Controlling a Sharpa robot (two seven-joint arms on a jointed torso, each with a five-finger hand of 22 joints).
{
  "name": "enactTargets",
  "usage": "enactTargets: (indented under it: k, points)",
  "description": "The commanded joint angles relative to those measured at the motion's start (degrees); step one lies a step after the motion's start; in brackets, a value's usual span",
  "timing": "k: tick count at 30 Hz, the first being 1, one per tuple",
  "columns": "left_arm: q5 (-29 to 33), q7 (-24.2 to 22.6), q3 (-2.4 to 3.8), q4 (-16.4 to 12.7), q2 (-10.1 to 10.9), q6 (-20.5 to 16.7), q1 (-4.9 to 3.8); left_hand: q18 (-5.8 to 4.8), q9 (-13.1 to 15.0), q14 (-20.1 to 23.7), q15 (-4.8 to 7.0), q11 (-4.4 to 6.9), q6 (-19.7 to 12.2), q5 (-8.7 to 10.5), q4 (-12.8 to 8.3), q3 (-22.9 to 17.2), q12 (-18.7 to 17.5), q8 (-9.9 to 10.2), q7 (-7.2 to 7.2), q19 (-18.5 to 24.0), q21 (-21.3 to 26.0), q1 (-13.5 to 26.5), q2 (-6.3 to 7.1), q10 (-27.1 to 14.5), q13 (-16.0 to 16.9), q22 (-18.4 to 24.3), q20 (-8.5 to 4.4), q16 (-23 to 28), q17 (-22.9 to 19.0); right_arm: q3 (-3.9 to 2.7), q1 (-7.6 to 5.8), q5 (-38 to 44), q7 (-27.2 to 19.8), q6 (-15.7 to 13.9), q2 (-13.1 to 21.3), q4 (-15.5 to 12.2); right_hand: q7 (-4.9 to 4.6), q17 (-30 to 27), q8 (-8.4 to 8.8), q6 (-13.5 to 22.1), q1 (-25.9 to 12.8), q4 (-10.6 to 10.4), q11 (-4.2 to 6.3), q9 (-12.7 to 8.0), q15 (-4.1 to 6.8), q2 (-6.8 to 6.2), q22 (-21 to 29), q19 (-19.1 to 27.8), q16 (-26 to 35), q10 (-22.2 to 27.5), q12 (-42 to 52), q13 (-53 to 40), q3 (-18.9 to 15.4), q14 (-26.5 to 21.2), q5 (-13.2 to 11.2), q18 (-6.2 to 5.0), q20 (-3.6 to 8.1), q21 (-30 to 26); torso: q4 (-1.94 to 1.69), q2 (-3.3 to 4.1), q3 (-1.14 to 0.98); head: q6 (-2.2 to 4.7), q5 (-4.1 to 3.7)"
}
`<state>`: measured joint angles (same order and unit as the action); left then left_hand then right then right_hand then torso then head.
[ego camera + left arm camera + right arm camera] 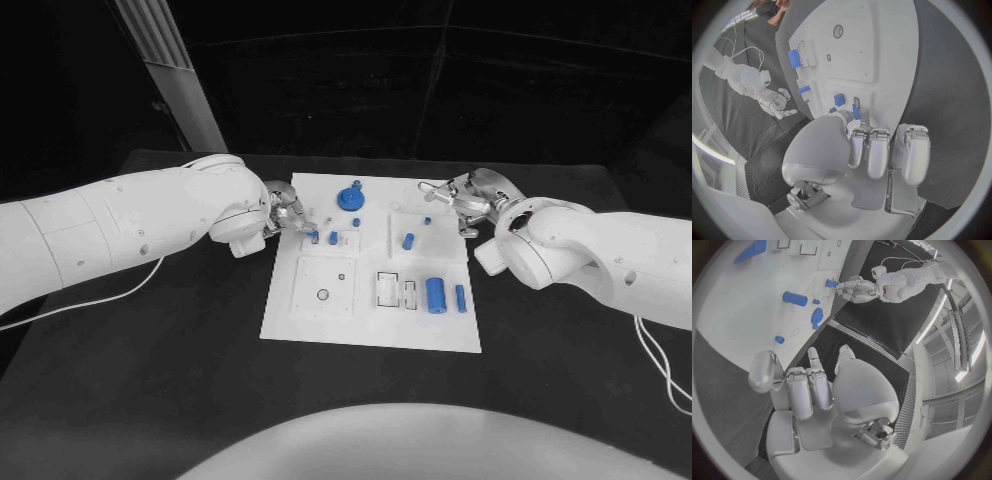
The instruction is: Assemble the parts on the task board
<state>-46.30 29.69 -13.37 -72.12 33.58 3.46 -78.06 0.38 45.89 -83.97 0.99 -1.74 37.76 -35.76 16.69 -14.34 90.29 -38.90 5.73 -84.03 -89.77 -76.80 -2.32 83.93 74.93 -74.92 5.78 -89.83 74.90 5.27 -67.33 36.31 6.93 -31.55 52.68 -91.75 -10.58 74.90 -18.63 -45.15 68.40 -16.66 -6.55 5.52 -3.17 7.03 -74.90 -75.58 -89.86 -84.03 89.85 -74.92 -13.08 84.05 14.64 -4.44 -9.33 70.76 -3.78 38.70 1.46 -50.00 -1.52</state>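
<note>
The white task board (368, 320) lies in the middle of the black table. My left hand (286, 218) is over the board's left edge and pinches a small blue peg (315, 237) between thumb and fingertip, low over the board; the left wrist view shows the peg (856, 111) beyond that hand (873, 150). My right hand (464, 200) hovers at the board's far right edge and holds nothing, with its fingers (811, 390) loosely bent. A round blue knob (351, 197) stands at the board's far end. A large blue cylinder (434, 294) lies beside a slimmer one (460, 297).
More small blue pegs (408, 240) sit in the board's middle, near a square recess with a small ring (323, 293). Both white forearms flank the board. A cable (87, 300) trails over the table on the left.
</note>
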Motion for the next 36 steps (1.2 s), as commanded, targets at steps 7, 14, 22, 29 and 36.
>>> enactTargets:
  k: [7,14,22,29,36]
  points:
    - [-0.2,0.8,-0.04,-0.1,0.0,1.5,0.07,-0.30,-0.5,-6.0,-0.62,-0.38,-0.1,1.20,0.2,0.7,-0.3,-0.1,-0.12,-5.7,-0.1,2.0,0.04,6.1,15.1,-15.0,0.45,-0.2,15.1,-0.03,-0.07,0.2,-0.3,-0.3,0.0,-0.1,-0.12,15.1,-0.39,0.4,0.6,0.0,0.09,0.1,0.33,-0.11,-5.1,0.2,-0.1,-6.0,0.1,-15.1,-0.2,6.0,0.2,-0.86,0.28,-0.4,0.00,0.04,0.00,0.00,0.00]
    - [-0.2,0.8,-0.04,-0.2,0.0,1.6,0.07,-0.28,-0.7,-6.0,-0.63,-0.39,0.0,1.52,0.2,1.0,-0.3,0.0,-0.12,-5.6,0.0,2.5,0.06,6.1,15.1,-15.0,0.48,-0.2,15.1,-0.03,-0.07,0.2,-0.3,-0.3,0.0,-0.1,-0.12,15.1,-0.48,0.4,0.6,0.0,0.10,0.1,0.34,-0.05,-5.1,0.2,-0.1,-6.0,0.1,-15.1,-0.3,6.0,0.2,-0.86,0.28,-0.4,0.00,0.00,-0.01,0.00,0.01]
    - [-0.2,0.9,-0.04,-0.2,0.1,1.7,0.08,-0.28,-0.8,-6.0,-0.64,-0.40,0.0,1.62,0.2,1.2,-0.3,0.0,-0.13,-5.6,0.0,2.8,0.09,6.1,15.1,-15.0,0.49,-0.2,15.1,-0.03,-0.07,0.2,-0.3,-0.3,0.0,0.0,-0.11,15.1,-0.50,0.4,0.6,0.0,0.10,0.1,0.34,-0.04,-5.1,0.2,-0.1,-6.0,0.1,-15.1,-0.3,6.0,0.2,-0.86,0.28,-0.4,0.00,0.01,0.00,0.00,0.01]
    - [-0.2,0.5,-0.04,-0.5,0.3,0.8,0.08,-0.29,-0.9,-6.0,-0.58,-0.25,0.1,1.57,-0.1,0.9,-0.3,-0.2,-0.35,-5.7,0.0,2.3,-0.05,6.1,15.1,-15.0,0.50,-0.2,15.1,-0.03,-0.07,0.2,-0.3,-0.3,0.0,0.0,-0.11,15.1,-0.50,0.4,0.6,0.0,0.10,0.1,0.34,-0.04,-5.1,0.2,-0.1,-6.0,0.1,-15.1,-0.3,6.0,0.2,-0.86,0.28,-0.4,-0.02,0.00,0.00,0.00,0.04]
    - [-0.2,-0.7,-0.04,-1.0,0.7,-0.8,0.08,-0.33,-0.9,-6.0,-0.28,0.02,0.0,1.60,-0.9,0.0,-0.3,-0.9,-0.60,-5.8,-0.1,-1.2,0.62,6.1,15.1,-15.0,0.31,-0.2,15.1,-0.03,-0.07,0.2,-0.3,-0.3,-0.1,0.1,-0.11,15.1,-0.50,0.4,0.6,0.0,0.10,0.1,0.34,-0.04,-5.1,0.2,-0.1,-6.0,0.1,-15.1,-0.3,6.0,0.2,-0.86,0.28,-0.4,0.03,-0.01,0.01,0.00,0.05]
